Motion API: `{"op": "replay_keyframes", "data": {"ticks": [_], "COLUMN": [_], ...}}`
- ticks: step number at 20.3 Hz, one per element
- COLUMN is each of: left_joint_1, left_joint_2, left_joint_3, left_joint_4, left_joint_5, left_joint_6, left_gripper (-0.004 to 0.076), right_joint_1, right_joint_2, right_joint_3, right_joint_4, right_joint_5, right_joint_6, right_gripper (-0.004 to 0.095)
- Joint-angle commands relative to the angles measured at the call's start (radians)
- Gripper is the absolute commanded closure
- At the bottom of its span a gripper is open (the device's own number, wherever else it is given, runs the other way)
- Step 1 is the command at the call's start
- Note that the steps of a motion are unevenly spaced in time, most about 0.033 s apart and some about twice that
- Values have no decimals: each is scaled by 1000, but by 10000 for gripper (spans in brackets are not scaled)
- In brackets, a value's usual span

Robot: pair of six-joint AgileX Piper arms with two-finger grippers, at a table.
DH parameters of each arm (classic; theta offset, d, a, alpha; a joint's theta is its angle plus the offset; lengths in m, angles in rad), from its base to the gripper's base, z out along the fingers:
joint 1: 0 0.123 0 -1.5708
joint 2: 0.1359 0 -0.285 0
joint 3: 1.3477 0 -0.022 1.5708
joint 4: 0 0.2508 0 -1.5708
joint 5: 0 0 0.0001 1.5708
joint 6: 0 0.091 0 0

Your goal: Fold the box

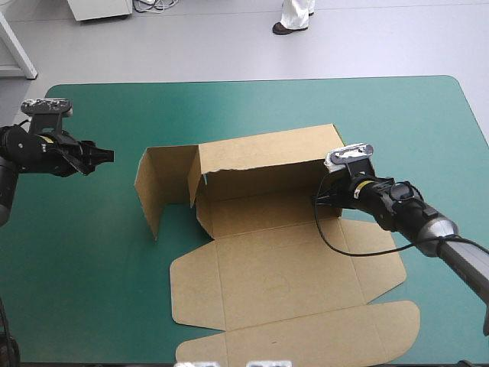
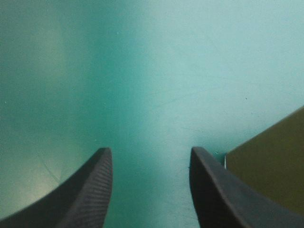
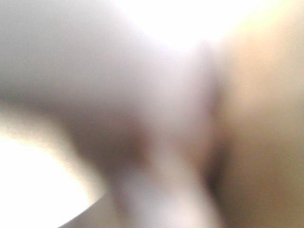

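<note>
Your box point(image 1: 267, 252) sits mid-table, back wall and left flap raised, lid flat toward the near edge. It's light, stiff board, so pinch a flap's edge. The left gripper point(image 2: 151, 154) stands wide apart and empty beside the box. The right gripper point(image 1: 321, 196) is at the right wall; its state cannot be told.

Robotics lab, likely: work table with teal-green cover point(image 1: 76, 267), plain grey floor point(image 1: 191, 46), white cabinet point(image 1: 99, 8), loose cables point(image 1: 157, 4) beyond far edge.

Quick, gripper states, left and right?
Left gripper: open, empty, over the teal-green cover.
Right gripper: at the box, right end; state cannot be told.
</note>
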Motion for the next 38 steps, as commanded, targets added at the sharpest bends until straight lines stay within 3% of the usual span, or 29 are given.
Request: {"op": "replay_keyframes", "data": {"ticks": [1,5,18,24,25,26,27,29,36,38], "left_joint_1": [-2,-2,-2,-2,-2,-2,-2,-2,-2,-2], "left_joint_2": [-27,-27,-27,-27,-27,-27,-27,-27,-27,-27], "left_joint_3": [-24,-24,-24,-24,-24,-24,-24,-24,-24,-24], "left_joint_4": [-12,-12,-59,-69,-69,-69,-69,-69,-69,-69], "left_joint_5": [-52,-47,-43,-15,5,24,45,51,49,47], "left_joint_6": [1,1,1,1,15,27,27,27,27,27], "left_gripper": [360,360,360,360,360,360,360,362,374,399], "right_joint_1": [-5,-5,-5,-5,-5,-5,-5,-5,-5,-5], "right_joint_2": [-46,-46,45,250,297,323,342,344,324,309], "right_joint_3": [-132,-267,-631,-808,-835,-844,-858,-898,-943,-924], "right_joint_4": [8,8,44,61,61,61,61,22,37,47], "right_joint_5": [131,341,810,901,883,849,785,768,951,956], "right_joint_6": [5,5,62,90,90,90,85,75,18,14], "right_gripper": [926,925,927,926,900,813,601,358,353,352]}}
